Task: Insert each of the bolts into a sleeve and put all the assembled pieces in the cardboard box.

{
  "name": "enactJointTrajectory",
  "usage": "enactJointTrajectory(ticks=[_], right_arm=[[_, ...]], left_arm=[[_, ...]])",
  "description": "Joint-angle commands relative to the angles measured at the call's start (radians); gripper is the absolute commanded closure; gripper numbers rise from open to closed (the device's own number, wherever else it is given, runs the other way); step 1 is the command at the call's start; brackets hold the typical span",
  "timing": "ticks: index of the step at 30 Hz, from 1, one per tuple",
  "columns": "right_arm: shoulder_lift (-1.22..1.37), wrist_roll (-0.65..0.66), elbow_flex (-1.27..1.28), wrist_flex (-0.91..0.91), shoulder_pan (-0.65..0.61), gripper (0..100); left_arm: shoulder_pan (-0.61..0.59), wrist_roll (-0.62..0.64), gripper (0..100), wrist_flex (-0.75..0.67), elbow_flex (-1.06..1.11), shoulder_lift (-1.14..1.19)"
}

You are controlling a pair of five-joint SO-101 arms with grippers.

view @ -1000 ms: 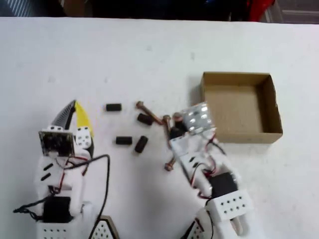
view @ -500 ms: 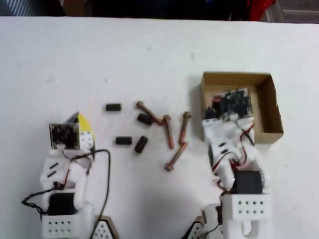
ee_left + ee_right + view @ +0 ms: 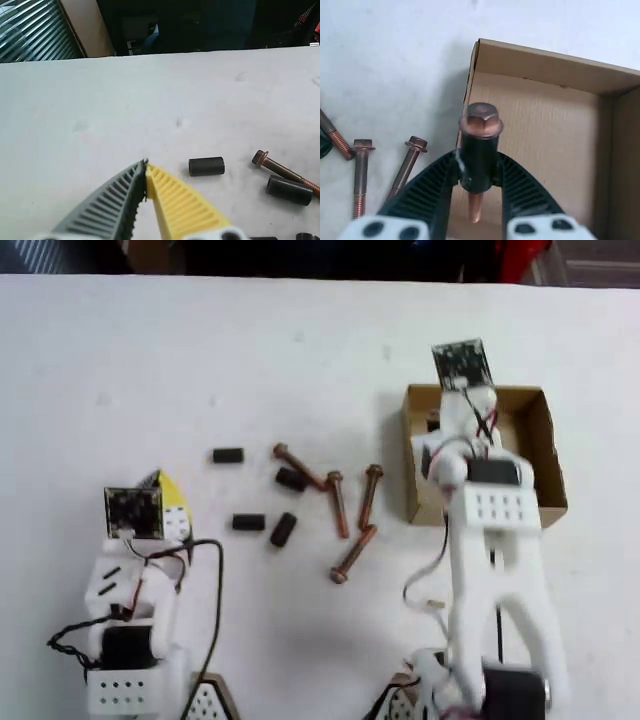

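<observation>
My right gripper (image 3: pixel 477 160) is shut on an assembled piece (image 3: pixel 480 125), a copper bolt standing upright through a black sleeve, held over the near left wall of the cardboard box (image 3: pixel 545 65). From above, the right arm (image 3: pixel 490 505) stretches over the box (image 3: pixel 548 455). Several loose copper bolts (image 3: pixel 337 503) lie left of the box, and several black sleeves (image 3: pixel 283 529) lie farther left. My left gripper (image 3: pixel 145 167) is shut and empty, its grey and yellow tip (image 3: pixel 155 480) resting left of the sleeves. One sleeve (image 3: pixel 206 166) lies just beyond it.
The table (image 3: pixel 300 350) is white and bare toward the back. A bolt (image 3: pixel 280 167) and another sleeve (image 3: pixel 289 190) lie close together near the left gripper. Three loose bolts (image 3: pixel 407 165) lie on the table beside the box wall.
The right arm has swung from the bolt cluster out over the box, carrying the bolt-and-sleeve piece. The left arm has barely moved.
</observation>
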Motion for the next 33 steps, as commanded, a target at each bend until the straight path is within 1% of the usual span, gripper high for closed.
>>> enactJointTrajectory(ticks=[1, 8, 16, 19, 22, 24, 29, 33], right_arm=[[0.214, 0.011, -0.213, -0.001, 0.036, 98.1], [0.479, 0.011, -0.388, 0.001, 0.062, 98.1], [0.693, 0.012, -0.503, 0.001, 0.053, 98.0], [0.748, 0.012, -0.535, 0.002, 0.053, 94.7], [0.768, 0.012, -0.545, 0.002, 0.053, 86.6], [0.769, 0.012, -0.545, 0.002, 0.051, 83.1], [0.731, 0.012, -0.56, 0.004, 0.048, 84.0], [0.622, 0.012, -0.562, 0.059, 0.027, 83.9]], left_arm=[[-0.007, 0.005, 98, -0.029, -0.002, -0.007], [-0.007, 0.005, 98, -0.029, -0.002, -0.007], [-0.007, 0.005, 98, -0.029, -0.002, -0.007], [-0.007, 0.005, 98, -0.029, -0.002, -0.005], [-0.007, 0.005, 98, -0.029, -0.002, -0.005], [-0.007, 0.005, 98, -0.028, -0.002, -0.005], [-0.007, 0.005, 98, -0.028, -0.002, -0.004], [-0.007, 0.005, 98, -0.028, -0.002, -0.004]])
